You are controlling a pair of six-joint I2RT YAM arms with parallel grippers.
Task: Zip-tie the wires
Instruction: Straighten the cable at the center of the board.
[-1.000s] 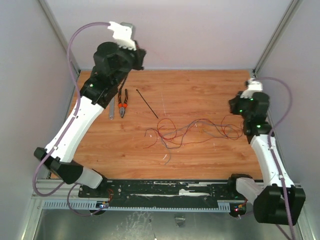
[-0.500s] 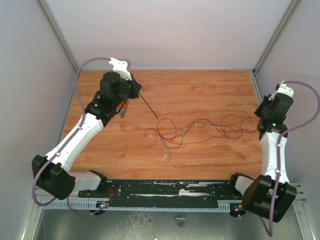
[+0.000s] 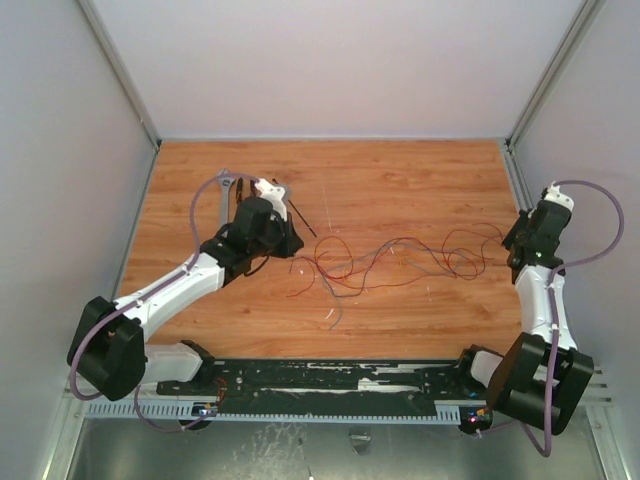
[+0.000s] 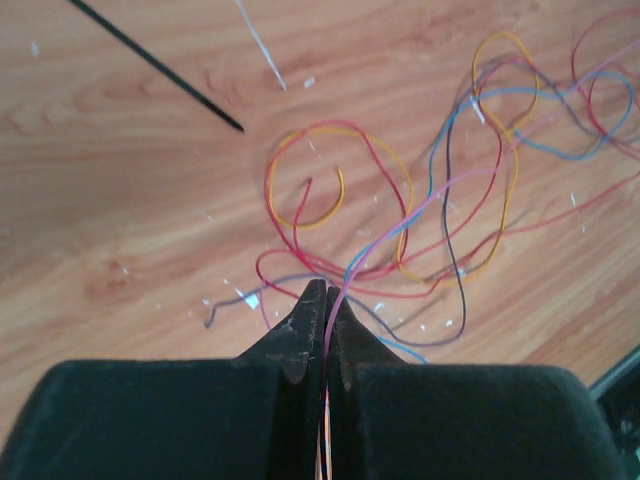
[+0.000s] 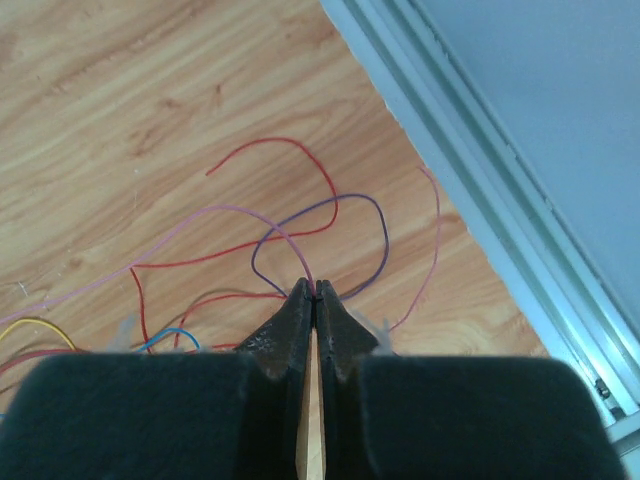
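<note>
The wires [image 3: 400,262] lay in a loose tangle on the wooden desk [image 3: 400,180], strung out between the two sets of jaws, with one end of the tangle under each. In the left wrist view the wires [image 4: 440,200] spread ahead and to the right of the left gripper [image 4: 321,290] as red, yellow, blue, dark and pink loops. Its jaws were pressed together, tips low over the desk. A pink strand ran straight into the slit between them, but the pictures did not show whether it was pinched there or only lay beneath. The zip tie [image 4: 160,68], a thin dark straight strip, rested flat ahead and to the left of those jaws, apart from the wires. From above, the zip tie [image 3: 303,218] was just beyond the left wrist. In the right wrist view the wires [image 5: 300,210] curled just ahead of the right gripper [image 5: 315,288] as red, purple and pink loops, with a bit of yellow and blue off to its left. Its jaws were also pressed together, and a pink strand arrived right at their tips, though it could not be told whether it was caught. A grey metal rail [image 5: 480,170] ran along the desk edge to the right of those jaws. A grey wrench [image 3: 221,200] lay well to the left of the left jaws, near the desk's edge.
</note>
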